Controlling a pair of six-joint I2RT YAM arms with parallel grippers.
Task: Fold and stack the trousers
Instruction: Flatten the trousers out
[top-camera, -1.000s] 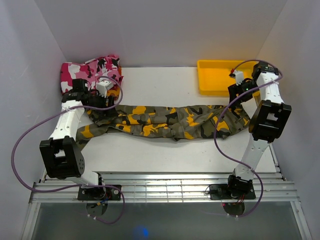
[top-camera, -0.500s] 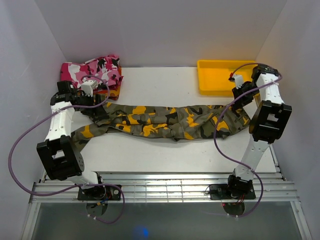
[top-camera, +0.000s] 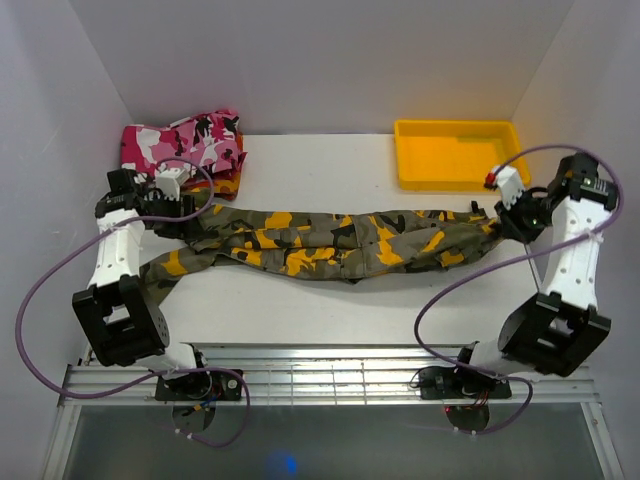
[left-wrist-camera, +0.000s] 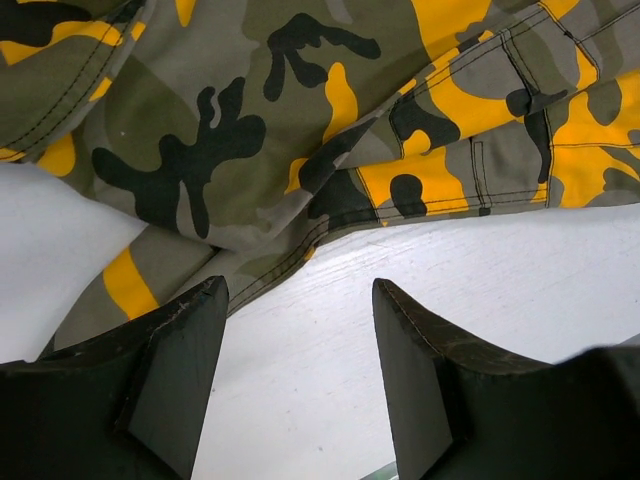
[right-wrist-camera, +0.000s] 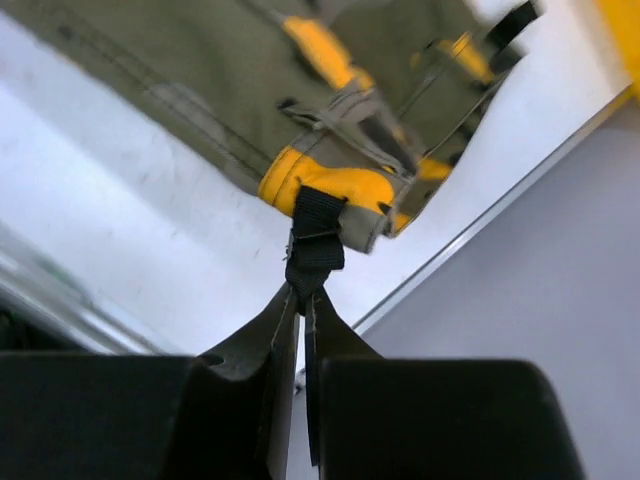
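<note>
Camouflage trousers (top-camera: 330, 240) stretched left to right across the table (top-camera: 330, 305), left end partly hidden under the left arm (top-camera: 118, 240), left gripper (left-wrist-camera: 300, 290) spread just beside the cloth, right gripper (right-wrist-camera: 302, 300) pinching the trousers' black strap (right-wrist-camera: 315, 240) at the right end

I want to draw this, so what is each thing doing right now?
Trousers, stretched out long, not folded.
Left gripper, open, holding nothing.
Right gripper, shut on the trousers' black strap.
Tray, empty.
Pink garment, bundled in the far corner.
</note>
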